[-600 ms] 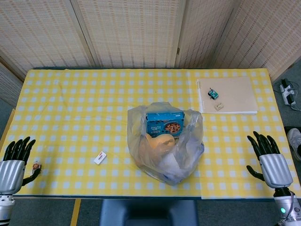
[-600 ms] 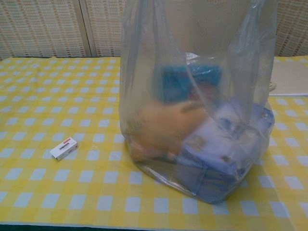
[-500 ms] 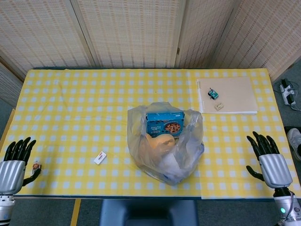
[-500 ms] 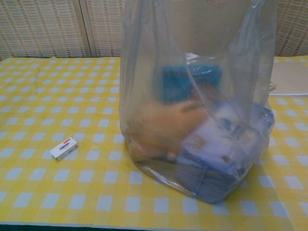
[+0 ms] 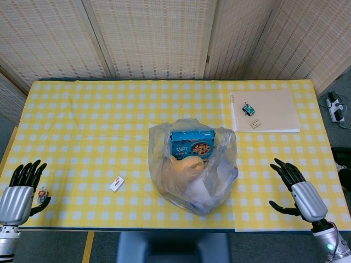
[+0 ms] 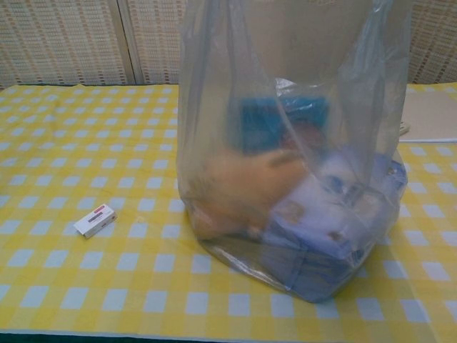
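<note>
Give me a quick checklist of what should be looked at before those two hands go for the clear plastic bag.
1. Left hand empty, fingers spread: ok.
2. Right hand empty, fingers spread: ok.
3. Clear plastic bag upright, mouth open: ok.
4. Blue snack box and the other goods inside the bag: ok.
5. Small white box on the yellow checked tablecloth apart from the bag: ok.
6. Bag handles easy to grasp: cannot tell.

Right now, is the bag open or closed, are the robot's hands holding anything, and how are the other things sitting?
Plastic bag: upright, open at top, full.
Blue box: standing inside the bag.
Small white box: lying flat on the tablecloth.
Left hand: empty, fingers apart.
Right hand: empty, fingers spread.
</note>
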`<state>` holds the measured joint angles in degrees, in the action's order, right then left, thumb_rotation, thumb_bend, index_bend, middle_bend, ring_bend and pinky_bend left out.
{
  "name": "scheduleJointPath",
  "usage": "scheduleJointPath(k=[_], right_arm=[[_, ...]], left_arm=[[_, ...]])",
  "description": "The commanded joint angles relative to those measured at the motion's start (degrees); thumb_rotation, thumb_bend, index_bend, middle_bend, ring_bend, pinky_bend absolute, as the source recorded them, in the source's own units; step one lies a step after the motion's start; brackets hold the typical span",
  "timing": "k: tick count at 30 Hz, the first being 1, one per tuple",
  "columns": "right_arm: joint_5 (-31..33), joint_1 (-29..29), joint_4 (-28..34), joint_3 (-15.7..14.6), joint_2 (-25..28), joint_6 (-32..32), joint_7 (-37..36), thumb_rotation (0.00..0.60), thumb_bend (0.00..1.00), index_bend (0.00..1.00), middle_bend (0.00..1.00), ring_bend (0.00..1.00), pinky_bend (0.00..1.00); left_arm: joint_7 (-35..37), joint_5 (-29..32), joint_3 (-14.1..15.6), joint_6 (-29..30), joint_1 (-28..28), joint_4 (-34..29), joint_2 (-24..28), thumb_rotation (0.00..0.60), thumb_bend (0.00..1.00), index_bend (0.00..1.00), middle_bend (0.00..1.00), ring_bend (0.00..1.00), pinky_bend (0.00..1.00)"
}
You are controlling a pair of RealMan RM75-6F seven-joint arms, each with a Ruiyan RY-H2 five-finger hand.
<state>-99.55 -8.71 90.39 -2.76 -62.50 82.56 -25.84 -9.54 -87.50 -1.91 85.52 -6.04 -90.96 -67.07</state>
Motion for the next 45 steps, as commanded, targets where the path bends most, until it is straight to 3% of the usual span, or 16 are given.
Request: scheduleJointPath(k=[1, 11, 24, 32, 45], right_arm=[[-9.1, -4.3, -2.7, -3.5, 1.6, 3.7, -21.4, 0.600, 0.26, 0.00, 0.00, 0.00, 0.00], [-11.5, -10.5, -4.0, -4.6, 1.5, 6.1, -44.8, 0.600, 0.26, 0.00, 0.00, 0.00, 0.00], [-6.6, -18.7, -3.3, -2.9, 2.2, 2.1, -67.5, 0.600, 0.26, 0.00, 0.00, 0.07, 0.03], [-5.2, -22.1, -3.6, -2.3, 1.0, -0.4, -74.6, 0.600, 0.26, 0.00, 0.00, 0.08, 0.04], [-5.5, -25.7, -4.3, -2.5, -0.8, -1.6, -80.0, 0.600, 0.26, 0.00, 0.00, 0.07, 0.05]], left_arm=[[-0.4, 0.7, 0.0, -0.3, 0.1, -0.2, 0.2, 0.600, 0.28, 0.03, 0.06, 0.00, 0.00], [1.1, 0.6, 0.1, -1.3, -0.4, 0.0, 0.5, 0.600, 0.28, 0.03, 0.06, 0.00, 0.00], [1.2, 2.0, 0.1, -2.9, -0.8, 0.3, 0.4, 0.600, 0.28, 0.00, 0.06, 0.01, 0.00], [1.3, 2.0, -0.1, -2.1, -0.5, 0.0, 0.7, 0.600, 0.28, 0.00, 0.06, 0.01, 0.00], [2.1, 1.9, -0.2, -1.0, -0.1, -0.2, 1.3, 0.600, 0.28, 0.00, 0.06, 0.01, 0.00]])
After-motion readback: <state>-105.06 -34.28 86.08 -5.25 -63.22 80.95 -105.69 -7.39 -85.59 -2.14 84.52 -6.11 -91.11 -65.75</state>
